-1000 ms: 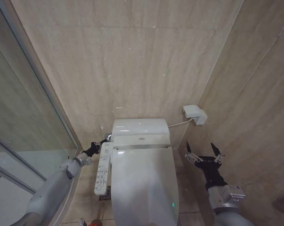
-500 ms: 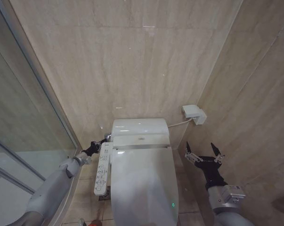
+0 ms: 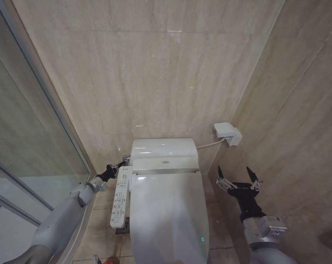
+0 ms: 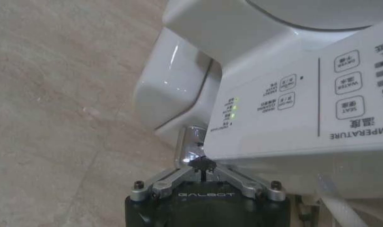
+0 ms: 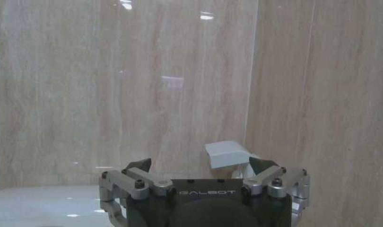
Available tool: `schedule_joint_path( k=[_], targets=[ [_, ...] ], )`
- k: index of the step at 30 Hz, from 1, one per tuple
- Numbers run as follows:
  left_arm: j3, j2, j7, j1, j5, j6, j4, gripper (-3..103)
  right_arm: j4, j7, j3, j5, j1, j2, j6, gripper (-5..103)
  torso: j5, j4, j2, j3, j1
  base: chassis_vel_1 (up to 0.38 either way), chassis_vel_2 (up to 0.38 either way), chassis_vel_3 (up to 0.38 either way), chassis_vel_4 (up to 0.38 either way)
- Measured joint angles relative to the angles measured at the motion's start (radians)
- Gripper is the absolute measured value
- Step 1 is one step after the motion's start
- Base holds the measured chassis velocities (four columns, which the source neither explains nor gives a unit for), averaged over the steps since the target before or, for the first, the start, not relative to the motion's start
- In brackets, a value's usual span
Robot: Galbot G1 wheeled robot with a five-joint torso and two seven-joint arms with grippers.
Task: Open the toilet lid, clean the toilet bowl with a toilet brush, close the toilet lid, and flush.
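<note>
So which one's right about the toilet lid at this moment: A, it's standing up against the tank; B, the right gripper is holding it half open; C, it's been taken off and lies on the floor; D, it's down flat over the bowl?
D: in the head view the toilet lid lies flat and closed, while the right gripper hangs open beside the toilet, apart from it, and the left gripper sits shut at the back end of the button panel.

Toilet lid (image 3: pixel 168 214): glossy white, small green indicator light near lower right of the frame. Button panel (image 3: pixel 119 197): white, grey lettering. Wall (image 3: pixel 154 71): beige, streaked stone pattern. Both claws, left claw (image 3: pixel 123 160) and right claw (image 3: pixel 238 180): black fingers.
</note>
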Motion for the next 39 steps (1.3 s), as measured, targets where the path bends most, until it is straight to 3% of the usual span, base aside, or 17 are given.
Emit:
schedule_joint_path(
  k=[39],
  targets=[
    [-0.012, -0.002, 0.001, 0.018, 0.004, 0.001, -0.014, 0, 0.0, 0.0, 0.0, 0.0, 0.0, 0.0, 0.0, 100, -0.0003, -0.0006, 0.0, 0.0, 0.0, 0.0, 0.0, 0.0, 0.0]
  ],
)
